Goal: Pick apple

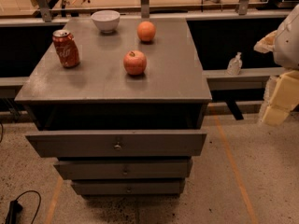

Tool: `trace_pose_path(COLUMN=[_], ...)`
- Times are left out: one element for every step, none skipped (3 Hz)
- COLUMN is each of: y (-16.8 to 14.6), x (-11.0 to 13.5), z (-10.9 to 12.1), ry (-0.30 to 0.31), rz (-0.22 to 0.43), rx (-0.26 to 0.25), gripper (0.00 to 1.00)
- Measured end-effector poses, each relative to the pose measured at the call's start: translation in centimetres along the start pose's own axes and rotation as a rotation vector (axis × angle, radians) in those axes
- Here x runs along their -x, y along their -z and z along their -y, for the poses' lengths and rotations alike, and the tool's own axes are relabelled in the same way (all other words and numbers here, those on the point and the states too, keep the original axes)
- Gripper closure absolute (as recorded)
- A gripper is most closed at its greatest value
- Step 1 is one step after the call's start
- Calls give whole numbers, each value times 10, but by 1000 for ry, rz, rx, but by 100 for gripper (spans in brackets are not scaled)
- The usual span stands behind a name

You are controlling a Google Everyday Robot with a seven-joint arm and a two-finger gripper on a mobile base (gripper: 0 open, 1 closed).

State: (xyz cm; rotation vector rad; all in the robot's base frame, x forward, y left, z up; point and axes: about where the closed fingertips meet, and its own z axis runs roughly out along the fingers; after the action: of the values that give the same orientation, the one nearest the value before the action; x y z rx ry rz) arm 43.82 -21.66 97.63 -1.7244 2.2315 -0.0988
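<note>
The apple (135, 62) is reddish-orange with a small dark stem dimple. It sits near the middle of the grey cabinet top (177, 83), standing free. My gripper (279, 101) shows as pale yellowish parts at the right edge of the camera view, under a white arm section (288, 36). It is off the cabinet's right side, higher than the top and far from the apple, holding nothing that I can see.
On the cabinet top stand a red soda can (65, 49) at the left, a white bowl (105, 20) at the back and a smooth orange (146, 31) behind the apple. The drawers (117, 143) jut out in front. A small bottle (234, 64) stands on the right ledge.
</note>
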Motion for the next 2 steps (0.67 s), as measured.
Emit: trace_pose_path(y=[0,-11], x=[0,17], z=[0,0], ry=[0,-7], rz=[0,101], rx=[0,8], gripper=[0,0])
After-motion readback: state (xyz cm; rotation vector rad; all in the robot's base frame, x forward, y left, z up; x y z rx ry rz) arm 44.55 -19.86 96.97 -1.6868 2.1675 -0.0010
